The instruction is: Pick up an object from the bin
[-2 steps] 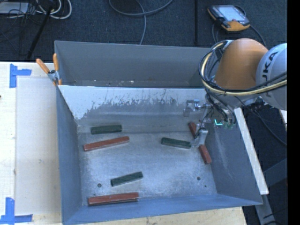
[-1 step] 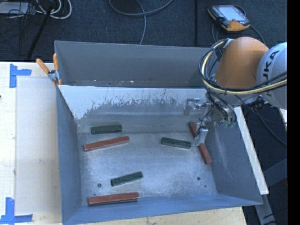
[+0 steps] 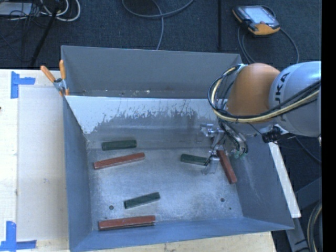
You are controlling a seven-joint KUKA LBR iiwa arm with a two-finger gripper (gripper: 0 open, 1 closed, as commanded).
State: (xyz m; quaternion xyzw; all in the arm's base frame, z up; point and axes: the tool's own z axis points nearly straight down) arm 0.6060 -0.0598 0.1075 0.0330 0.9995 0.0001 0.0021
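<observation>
Camera view, end effector (image 3: 211, 161) at dark green bar (image 3: 193, 160) by right wall (image 3: 254, 185), grip unclear, mid-floor bare.

text: black capital letters, a piece of a brand name, readable about as "UKA" | on: white arm link (image 3: 300, 88) of the robot | place: just right of the orange cover (image 3: 252, 88), at its edge | state: letters stand tilted, the beginning of the word is cut off at the orange cover
</observation>
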